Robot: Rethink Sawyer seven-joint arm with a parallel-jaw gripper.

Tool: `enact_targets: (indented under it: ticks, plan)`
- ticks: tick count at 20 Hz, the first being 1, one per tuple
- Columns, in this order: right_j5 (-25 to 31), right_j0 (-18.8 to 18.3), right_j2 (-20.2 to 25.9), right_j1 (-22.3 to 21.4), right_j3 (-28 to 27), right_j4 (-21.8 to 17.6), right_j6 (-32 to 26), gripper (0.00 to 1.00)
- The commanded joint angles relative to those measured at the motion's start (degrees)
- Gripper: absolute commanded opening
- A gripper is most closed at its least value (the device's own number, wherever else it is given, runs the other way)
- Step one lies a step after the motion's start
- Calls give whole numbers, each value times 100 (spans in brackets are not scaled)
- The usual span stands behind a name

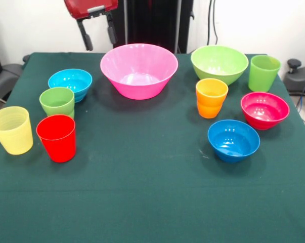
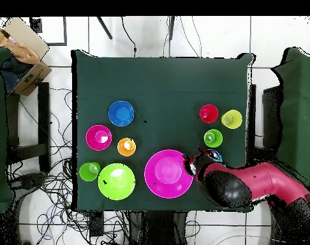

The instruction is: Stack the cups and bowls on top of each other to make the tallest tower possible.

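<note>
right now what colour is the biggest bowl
Pink; the biggest bowl shows best in the front view.

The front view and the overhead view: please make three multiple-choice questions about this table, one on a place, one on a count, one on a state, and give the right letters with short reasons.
1. Which cup stands directly beside the pale yellow cup?
A. the orange cup
B. the red cup
C. the taller lime green cup

2. How many bowls are on the table?
A. three
B. five
C. seven

3. How do things stand for the tower?
A. nothing is stacked yet
B. a cup sits in the pink bowl
C. two bowls are nested

Answers:
1 B: the red cup stands next to it.
2 B: pink, lime green, light blue, darker blue, magenta.
3 A: every piece stands alone on the cloth, and the pink bowl is empty.
</note>
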Motion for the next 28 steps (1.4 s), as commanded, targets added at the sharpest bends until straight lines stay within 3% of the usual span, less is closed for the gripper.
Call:
enact_targets:
  ticks: [1, 5, 9, 18, 22, 28]
  plan:
    - [423, -28, 155, 260, -361, -910, -2285, 100]
    - [806, -267, 198, 721, -697, -752, -2867, 100]
    - [921, -377, 176, 917, -902, -761, -3165, 100]
    - [737, -496, 20, 1319, -1254, -970, -3774, 100]
    - [764, -333, -167, 1496, -1391, -980, -3746, 100]
    - [295, -138, -393, 1725, -1348, -1337, -3321, 100]
